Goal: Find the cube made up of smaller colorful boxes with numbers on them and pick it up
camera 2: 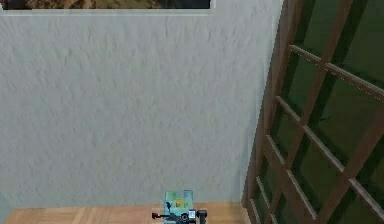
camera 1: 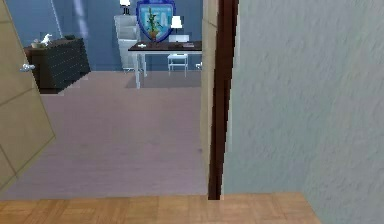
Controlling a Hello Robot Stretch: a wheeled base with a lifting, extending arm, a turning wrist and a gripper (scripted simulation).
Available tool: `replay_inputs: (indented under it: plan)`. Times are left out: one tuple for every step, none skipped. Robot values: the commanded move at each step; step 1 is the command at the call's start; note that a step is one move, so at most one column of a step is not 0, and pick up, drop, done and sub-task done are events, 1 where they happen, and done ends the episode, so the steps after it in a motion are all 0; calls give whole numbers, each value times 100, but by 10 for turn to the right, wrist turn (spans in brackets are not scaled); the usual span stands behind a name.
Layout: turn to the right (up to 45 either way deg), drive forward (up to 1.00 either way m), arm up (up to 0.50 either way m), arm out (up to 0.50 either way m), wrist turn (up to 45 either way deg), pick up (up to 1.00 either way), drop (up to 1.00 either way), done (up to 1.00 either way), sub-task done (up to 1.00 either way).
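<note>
Small teal-and-green blocky thing [camera 2: 178,198] seen at 6 o'clock in the arm side view, against the grey textured wall [camera 2: 120,110], right at the hand [camera 2: 180,213]; likely the cube. Whether it is held cannot be told, nor the hand's state. Search judged done; a confirmed lift is left.

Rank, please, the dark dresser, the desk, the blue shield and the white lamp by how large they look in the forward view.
1. dark dresser and desk: about alike, so not ranked; the dresser also seems nearer the camera.
2. blue shield.
3. white lamp, smallest.
</note>
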Motion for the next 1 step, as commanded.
replay_inputs:
  plan:
    - [0,0,0,0,270,0,0,0,0]
